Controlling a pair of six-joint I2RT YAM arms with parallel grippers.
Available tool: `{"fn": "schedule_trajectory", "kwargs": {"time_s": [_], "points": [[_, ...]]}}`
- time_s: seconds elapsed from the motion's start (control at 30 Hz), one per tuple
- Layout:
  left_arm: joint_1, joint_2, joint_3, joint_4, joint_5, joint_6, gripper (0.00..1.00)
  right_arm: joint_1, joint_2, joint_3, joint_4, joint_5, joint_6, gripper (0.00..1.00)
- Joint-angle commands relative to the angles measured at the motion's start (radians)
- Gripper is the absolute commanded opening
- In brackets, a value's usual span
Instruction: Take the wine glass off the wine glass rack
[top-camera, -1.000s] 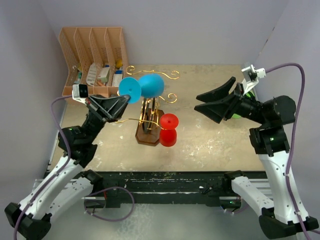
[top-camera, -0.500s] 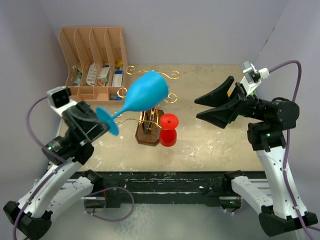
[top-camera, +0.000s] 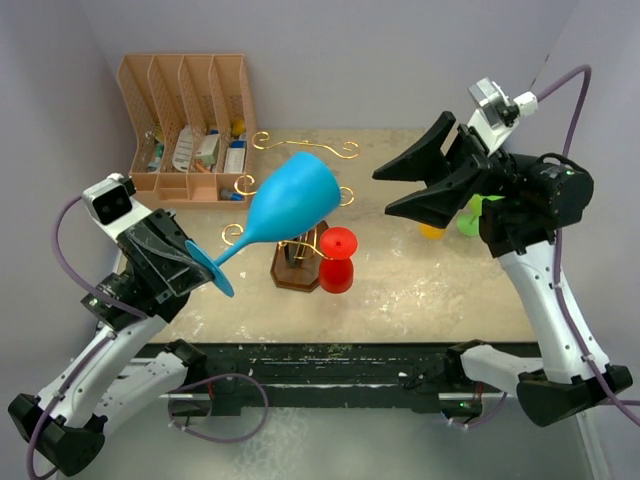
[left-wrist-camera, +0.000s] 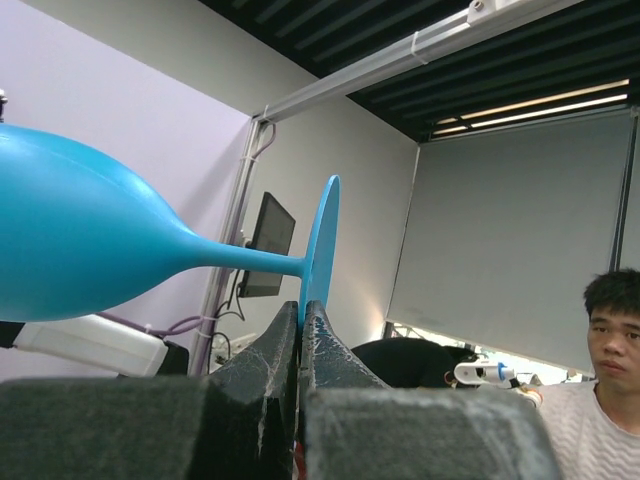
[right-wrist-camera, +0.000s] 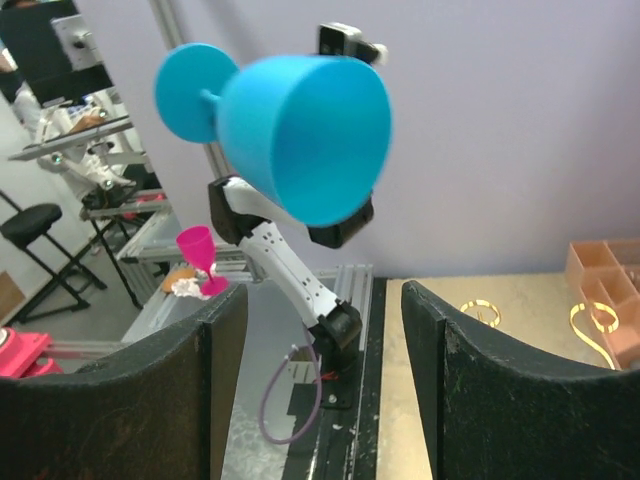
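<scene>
My left gripper is shut on the round foot of a blue wine glass and holds it high in the air, tilted, bowl toward the rack. In the left wrist view the foot is pinched between my fingertips. The wine glass rack, gold wire arms on a dark wooden base, stands mid-table with a red wine glass hanging at its right. My right gripper is open and empty, raised right of the rack; its view shows the blue glass straight ahead.
A peach slotted file organiser with small items stands at the back left. Orange and green objects sit on the table under my right arm. A pink glass sits off the table in the right wrist view.
My left gripper has lifted the blue glass off the rack and swung it up and toward the near left. My right arm has risen and turned toward the glass.
</scene>
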Motion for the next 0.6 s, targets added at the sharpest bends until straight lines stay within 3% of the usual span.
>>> {"fn": "schedule_trajectory", "kwargs": {"time_s": [0.0,0.57], "points": [[-0.001,-0.012,0.014,0.080,0.007,-0.012,0.00,0.045,0.043,0.125,0.121,-0.014,0.040,0.65],[-0.001,-0.002,0.008,0.078,0.007,-0.004,0.00,0.292,0.234,0.279,0.126,0.032,0.006,0.61]]}}
